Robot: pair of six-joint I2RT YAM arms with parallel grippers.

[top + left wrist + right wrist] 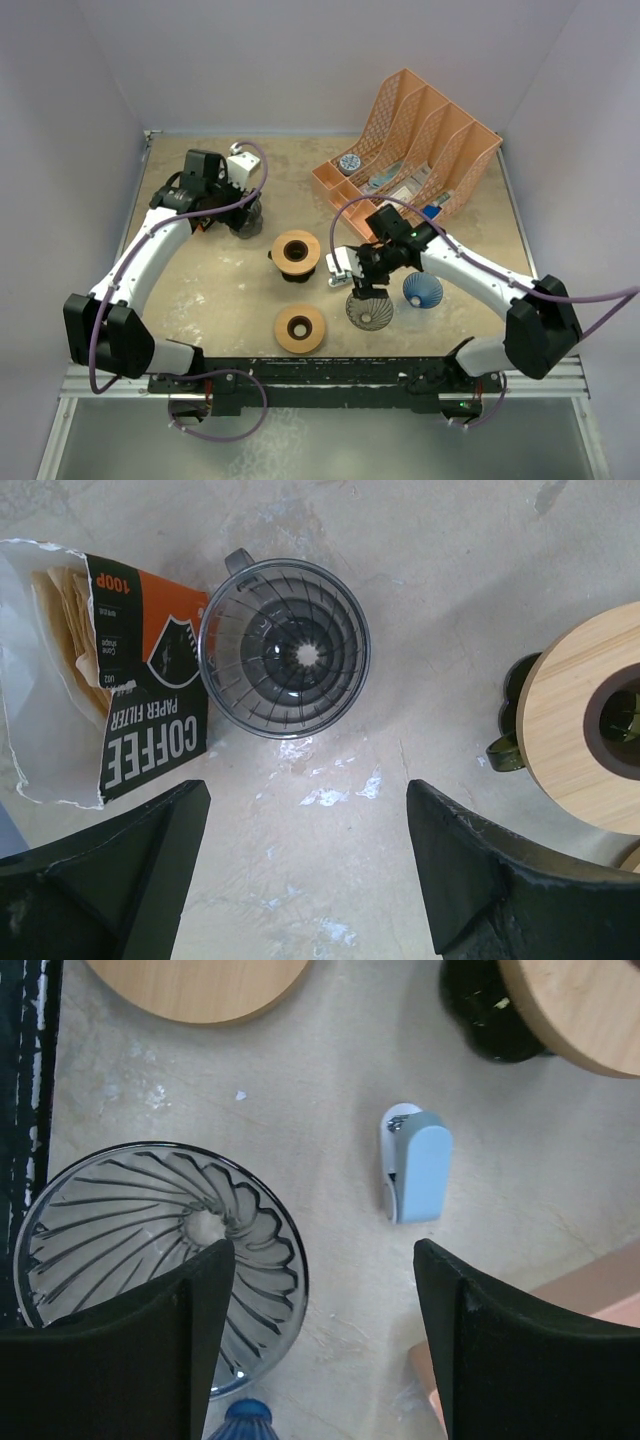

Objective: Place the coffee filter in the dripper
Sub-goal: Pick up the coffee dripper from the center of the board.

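Two grippers, and both have their jaws apart with nothing held. The left gripper (308, 810) hangs over the far left corner of the table (450, 600), with only bare surface between its spread fingers. Just ahead of the fingertips stands the dark dripper (285, 650), upright, mouth up and empty. Touching it on its left stands the filter bag (150, 720), upright on the table. The paper filters (70, 630) show through its open top.

The bag's long axis runs away from the gripper, so the jaws would close across its width. The filters lie ahead and to the left of this gripper, so it looks like a short shift sideways and then down.

Over at the near edge, the right gripper (325, 1260) hovers above a clear dripper (130, 1230), one finger over the bowl and the rim showing in the gap. A blue clip (415, 1170) lies just ahead. This arm is well apart from the bag, so the left arm is plainly the nearer one for the pick.
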